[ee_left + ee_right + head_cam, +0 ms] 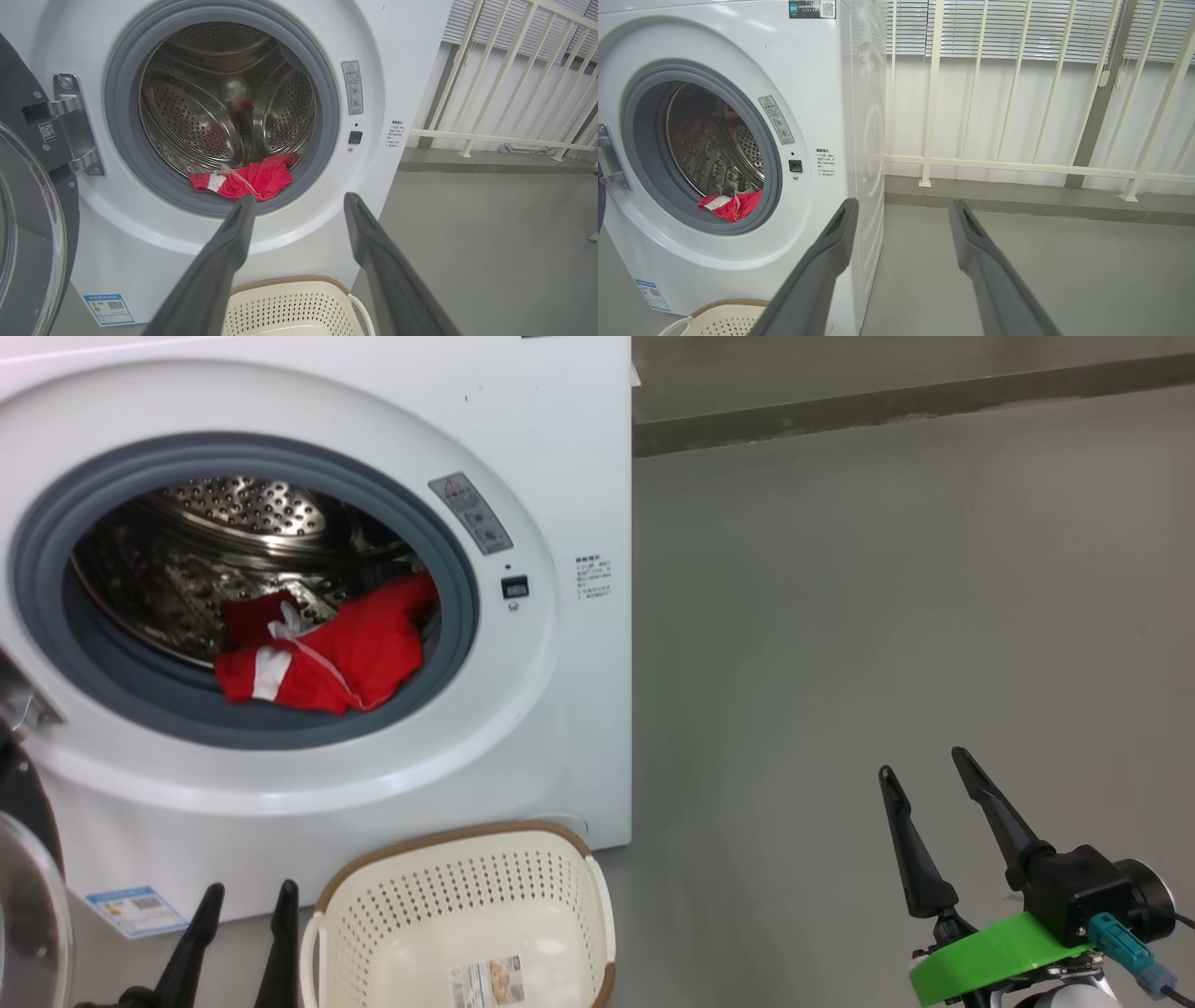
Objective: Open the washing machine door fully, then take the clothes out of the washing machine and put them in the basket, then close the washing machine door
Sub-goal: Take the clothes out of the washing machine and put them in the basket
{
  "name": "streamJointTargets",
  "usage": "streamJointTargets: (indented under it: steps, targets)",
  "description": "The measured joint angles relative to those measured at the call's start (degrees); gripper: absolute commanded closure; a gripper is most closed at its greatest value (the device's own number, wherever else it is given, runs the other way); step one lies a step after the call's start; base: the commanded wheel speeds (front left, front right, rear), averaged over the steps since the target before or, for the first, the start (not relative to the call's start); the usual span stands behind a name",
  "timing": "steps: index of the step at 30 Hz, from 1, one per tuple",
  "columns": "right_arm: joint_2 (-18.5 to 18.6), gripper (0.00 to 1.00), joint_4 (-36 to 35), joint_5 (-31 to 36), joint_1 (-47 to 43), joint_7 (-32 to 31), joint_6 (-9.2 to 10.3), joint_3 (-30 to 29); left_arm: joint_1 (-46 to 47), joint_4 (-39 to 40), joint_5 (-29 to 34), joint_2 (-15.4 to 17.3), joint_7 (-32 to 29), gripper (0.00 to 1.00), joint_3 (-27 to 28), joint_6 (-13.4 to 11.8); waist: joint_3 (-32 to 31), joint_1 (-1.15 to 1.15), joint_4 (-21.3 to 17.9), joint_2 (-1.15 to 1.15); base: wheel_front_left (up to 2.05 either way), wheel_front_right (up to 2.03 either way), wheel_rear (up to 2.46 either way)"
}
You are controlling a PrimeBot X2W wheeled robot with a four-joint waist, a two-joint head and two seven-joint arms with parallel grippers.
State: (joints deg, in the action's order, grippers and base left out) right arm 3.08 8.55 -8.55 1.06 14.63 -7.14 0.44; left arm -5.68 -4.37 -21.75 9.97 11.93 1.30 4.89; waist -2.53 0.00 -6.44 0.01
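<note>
The white washing machine [560, 448] stands open; its door [28, 224] is swung out to the left on its hinge. Red clothes [327, 649] lie at the front lip of the steel drum, on the grey rubber ring; I also see these clothes [247, 179] in the left wrist view and the clothes [731, 205] in the right wrist view. The cream basket [467, 915] sits on the floor against the machine's front and holds no garment. My left gripper [250, 891] is open beside the basket's left edge. My right gripper [924, 767] is open over bare floor, right of the machine.
Grey floor [887, 597] stretches to the right of the machine. A cream railing [1017, 161] with blinds behind it runs along the far wall. The open door's glass edge [28, 915] reaches into the lower left, close to my left gripper.
</note>
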Motion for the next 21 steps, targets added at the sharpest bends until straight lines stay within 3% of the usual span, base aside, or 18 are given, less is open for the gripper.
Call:
streamJointTargets:
  steps: [9,21]
  targets:
    - [-0.02,0.0,0.59,0.0,0.02,0.0,0.0,-0.01,0.01,0.98,0.0,-0.05,0.87,0.0,0.16,-0.08,0.15,0.0,0.11,0.0,1.07,-1.07,0.0]
    - [-0.02,0.0,0.62,0.0,0.02,0.0,0.0,0.01,0.03,0.36,0.0,0.04,1.36,0.0,0.09,-0.4,-0.19,0.0,0.19,0.0,0.06,-0.06,0.0]
